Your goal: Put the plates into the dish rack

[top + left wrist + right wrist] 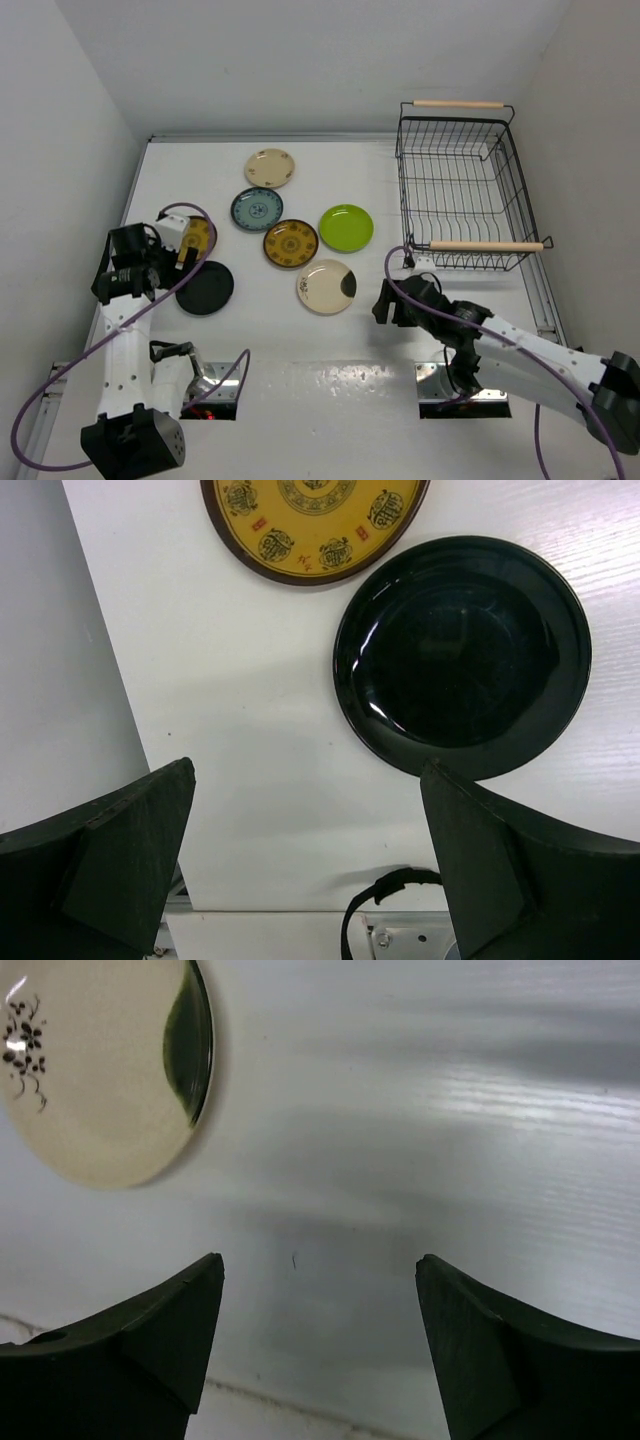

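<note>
**Both your pincers hung wide open and empty, and every plate lay on the table outside the rack.**

Your left gripper (305, 815) had its fingers spread far apart with nothing between them, close by the black plate (460, 655) and a brown-and-yellow plate (315, 520) at the left side. Your right gripper (320, 1300) gaped likewise over bare table (450, 1110), with the cream plate with a dark patch (100, 1070) just to its left. Farther out lay the second brown-and-yellow plate (290, 243), the lime green plate (346, 228), the blue patterned plate (257, 209) and the beige plate (269, 168). The dish rack (470, 258) stood at the far right.
</note>
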